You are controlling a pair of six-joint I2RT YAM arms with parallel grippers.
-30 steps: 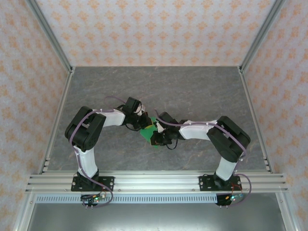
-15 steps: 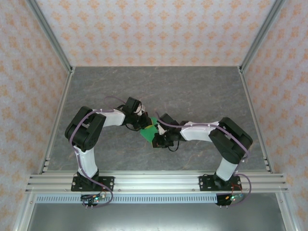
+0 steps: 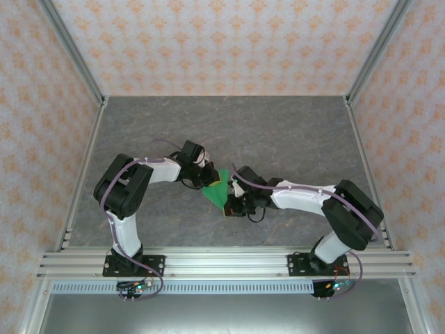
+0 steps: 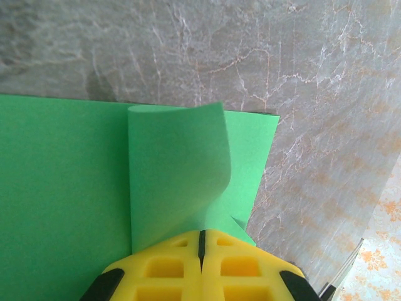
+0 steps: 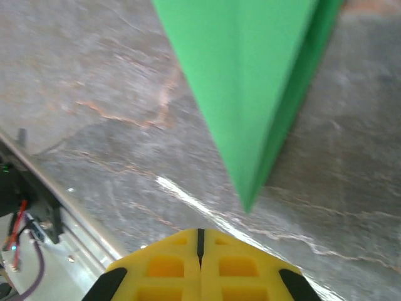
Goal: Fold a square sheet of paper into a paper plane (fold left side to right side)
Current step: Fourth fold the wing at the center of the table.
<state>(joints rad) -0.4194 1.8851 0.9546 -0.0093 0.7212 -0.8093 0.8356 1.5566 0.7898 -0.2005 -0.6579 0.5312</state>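
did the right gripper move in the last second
Yes. In the top view the right gripper has backed slightly rightward off the green paper, toward the right side rail, jaws shut.

The bright green square sheet of paper [image 3: 217, 189] lies partly folded on the grey table [image 3: 278, 132]. One end is creased to a layered point, and one flap curls up, pinched in my left claw [image 4: 202, 235].

The grey marbled table [image 3: 292, 132] bears one thing — the bright green square sheet of paper [image 3: 217, 193], part-folded, lying near its middle.
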